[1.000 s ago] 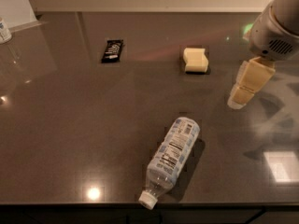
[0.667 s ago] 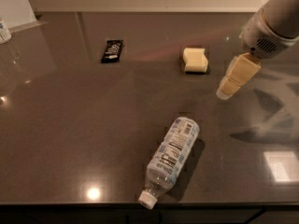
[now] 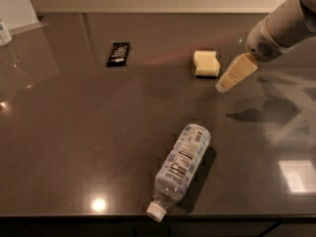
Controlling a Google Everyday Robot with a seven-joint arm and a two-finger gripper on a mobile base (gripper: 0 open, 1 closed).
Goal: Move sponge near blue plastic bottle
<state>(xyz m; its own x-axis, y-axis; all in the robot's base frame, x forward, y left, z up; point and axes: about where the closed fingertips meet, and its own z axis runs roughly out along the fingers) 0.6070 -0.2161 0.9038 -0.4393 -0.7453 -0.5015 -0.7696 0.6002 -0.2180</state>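
The pale yellow sponge point(image 3: 206, 63) lies on the dark table toward the back, right of centre. The blue plastic bottle point(image 3: 181, 168) lies on its side near the front edge, white cap pointing front-left. My gripper point(image 3: 223, 85) comes in from the upper right on a white arm; its cream fingers point down-left, with the tip just right of the sponge and slightly in front of it. It holds nothing that I can see.
A small black wrapped bar point(image 3: 118, 53) lies at the back left of centre. A container point(image 3: 4, 32) stands partly in view at the far left edge. The table's front edge point(image 3: 98, 215) runs along the bottom.
My gripper has moved left and toward the back, from well right of the sponge to close beside it. The sponge and bottle have not moved.
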